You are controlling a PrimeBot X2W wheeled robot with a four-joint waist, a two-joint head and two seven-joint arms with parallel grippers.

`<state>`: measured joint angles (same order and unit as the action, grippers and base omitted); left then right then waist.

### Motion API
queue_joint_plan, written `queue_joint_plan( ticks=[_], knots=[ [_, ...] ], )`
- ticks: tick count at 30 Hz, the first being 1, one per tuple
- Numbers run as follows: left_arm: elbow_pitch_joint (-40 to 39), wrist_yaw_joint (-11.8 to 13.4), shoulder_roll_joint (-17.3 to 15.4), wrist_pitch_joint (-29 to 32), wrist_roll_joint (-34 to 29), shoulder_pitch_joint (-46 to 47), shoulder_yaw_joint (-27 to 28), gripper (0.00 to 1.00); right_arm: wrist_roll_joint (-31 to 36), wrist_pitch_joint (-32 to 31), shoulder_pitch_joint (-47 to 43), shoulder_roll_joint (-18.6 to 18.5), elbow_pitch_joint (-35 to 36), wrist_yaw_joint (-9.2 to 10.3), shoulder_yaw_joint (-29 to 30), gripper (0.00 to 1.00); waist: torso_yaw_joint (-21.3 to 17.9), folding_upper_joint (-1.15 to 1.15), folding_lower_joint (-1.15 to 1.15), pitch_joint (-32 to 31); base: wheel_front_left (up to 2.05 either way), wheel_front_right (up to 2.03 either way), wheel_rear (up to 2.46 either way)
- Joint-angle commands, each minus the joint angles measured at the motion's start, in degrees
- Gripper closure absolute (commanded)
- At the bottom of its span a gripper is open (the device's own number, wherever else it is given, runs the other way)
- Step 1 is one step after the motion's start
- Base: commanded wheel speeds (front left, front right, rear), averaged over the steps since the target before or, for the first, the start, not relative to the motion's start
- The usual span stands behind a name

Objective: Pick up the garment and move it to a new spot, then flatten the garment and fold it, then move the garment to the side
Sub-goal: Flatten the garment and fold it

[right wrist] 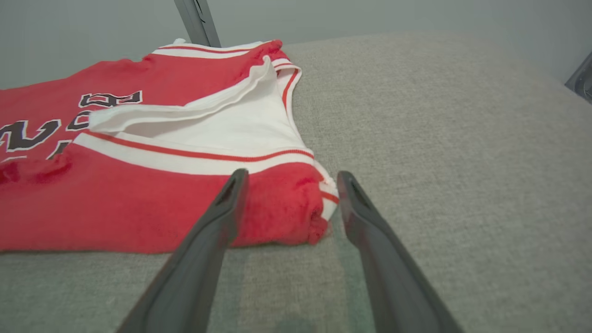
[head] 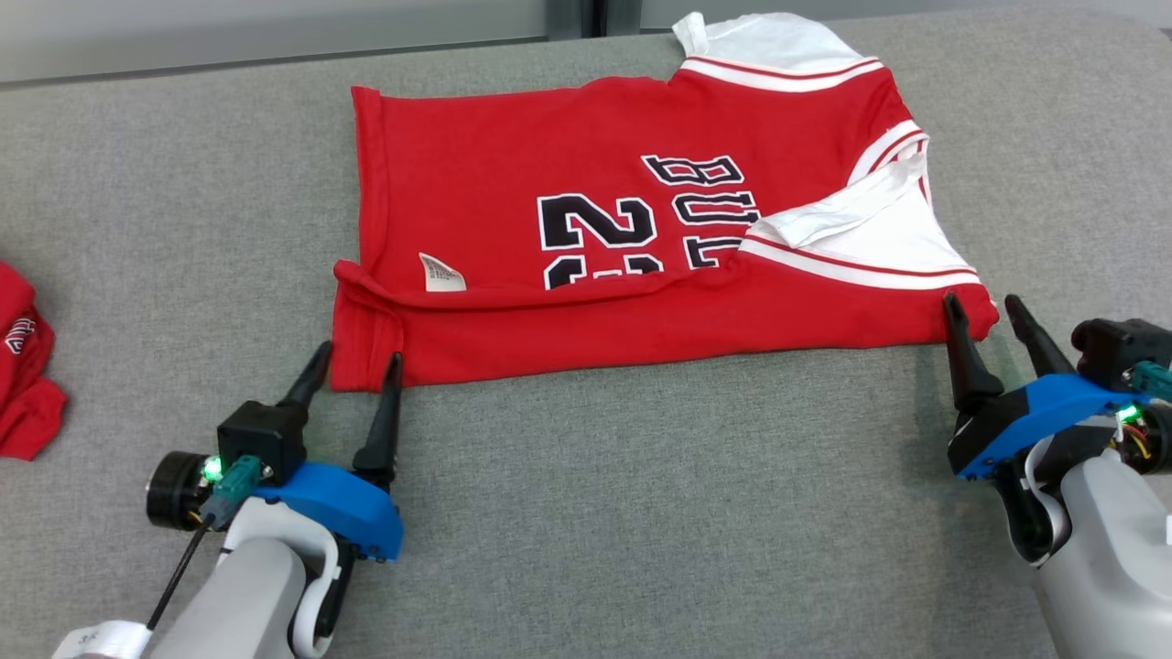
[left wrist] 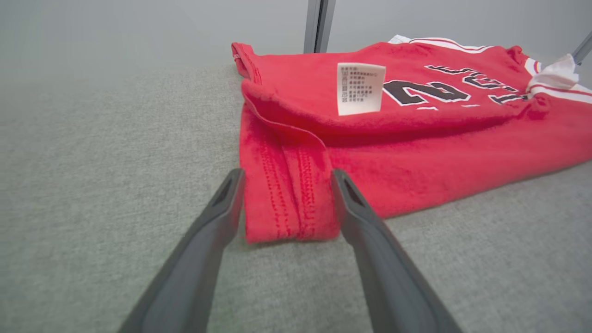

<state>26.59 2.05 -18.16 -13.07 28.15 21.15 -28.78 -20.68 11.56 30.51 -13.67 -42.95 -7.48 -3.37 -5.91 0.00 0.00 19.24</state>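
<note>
The garment is a red jersey with white sleeves and dark lettering, lying sideways on the grey table, its near long edge folded up over the body. My left gripper stands open at the near left corner, and that hemmed corner lies between its fingers. My right gripper is open at the near right corner, whose red and white edge sits between its fingers. A white care label shows on the folded flap.
Another red garment lies bunched at the table's left edge. Grey table surface stretches in front of the jersey and off to the right. A wall with a dark post runs behind the table's far edge.
</note>
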Motion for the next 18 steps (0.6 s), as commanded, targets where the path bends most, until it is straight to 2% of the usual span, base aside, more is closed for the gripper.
queue_joint_plan(
  ticks=[1, 3, 17, 18],
  knots=[
    [0.67, 0.63, -0.76, 0.19, -0.62, 0.89, -0.02, 0.00, 0.38, -0.16, -0.31, 0.15, -0.45, -0.03, 0.24, 0.00, 0.08, 0.00, 0.00, 0.25, 0.00, 0.00, 0.00],
    [1.72, 0.93, -0.82, 0.63, -0.47, 1.19, -0.02, 0.00, 0.79, -0.35, -0.05, 0.40, -1.40, -0.03, 0.57, 0.00, 0.15, 0.00, 0.00, 0.47, 0.00, 0.00, 0.00],
    [4.31, -1.37, 0.66, 2.77, 2.21, 1.52, -0.90, 0.00, 2.14, 0.37, 1.74, 1.52, -7.54, -0.03, 1.95, 0.00, 0.16, 0.00, 0.00, 0.11, 0.00, 0.00, 0.00],
    [4.52, -1.50, 0.69, 2.99, 2.42, 1.56, -0.94, 0.30, 2.03, 0.39, 1.92, 1.67, -7.87, -0.03, 1.88, 0.00, 0.12, 0.00, 0.00, 0.08, 0.00, 0.00, 0.00]
  ],
)
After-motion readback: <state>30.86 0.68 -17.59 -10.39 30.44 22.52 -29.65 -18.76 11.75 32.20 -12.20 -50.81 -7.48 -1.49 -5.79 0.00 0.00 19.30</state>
